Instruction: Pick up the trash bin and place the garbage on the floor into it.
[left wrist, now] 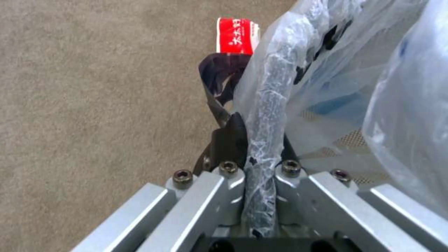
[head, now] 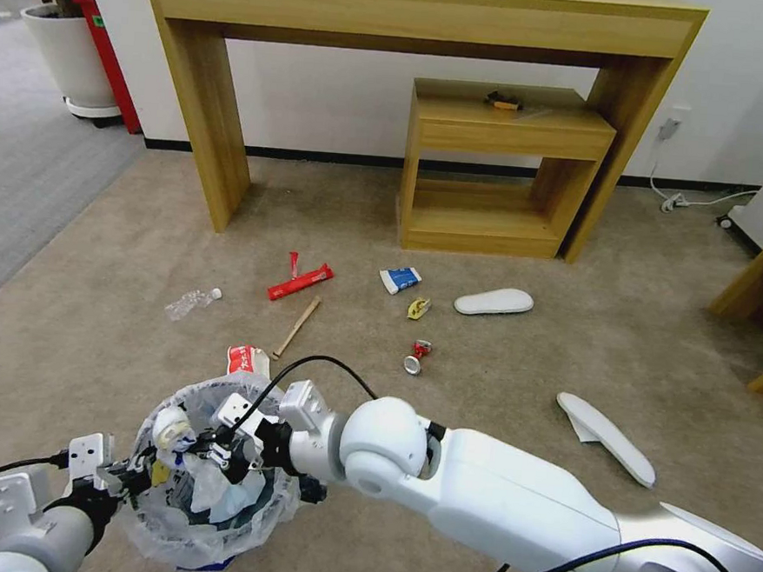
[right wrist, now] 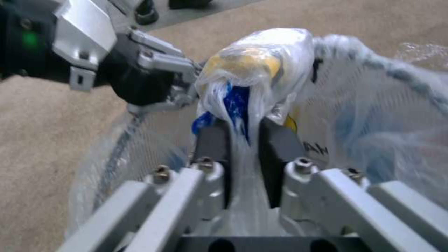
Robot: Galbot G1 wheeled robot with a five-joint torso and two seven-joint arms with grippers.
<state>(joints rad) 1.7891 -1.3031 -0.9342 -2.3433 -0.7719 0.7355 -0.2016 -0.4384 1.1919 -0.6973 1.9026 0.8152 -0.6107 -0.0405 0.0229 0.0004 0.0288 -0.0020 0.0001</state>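
While its two dark pads press together on a twisted neck of clear plastic, the right gripper holds a small knotted clear bag with yellow and blue scraps inside, hanging over the mouth of the small round dark trash bin lined with a crinkled clear plastic bag. At the bin's left rim, the left gripper is clamped tight on the rolled, plastic-wrapped edge, its dark fingers pinching it from both sides. In the right wrist view that left gripper sits just beyond the held bag, touching the rim.

Just past the bin on the beige short-pile carpet floor lies a red-and-white printed packet, almost touching the liner. Farther out are a thin wooden stick, a long red wrapper, a clear plastic bottle, a crushed red can, a small yellow wrapper, a blue-and-white packet, and two white insoles, one near the low wooden shelf and one off to the right. A tall wooden console table stands against the white wall.
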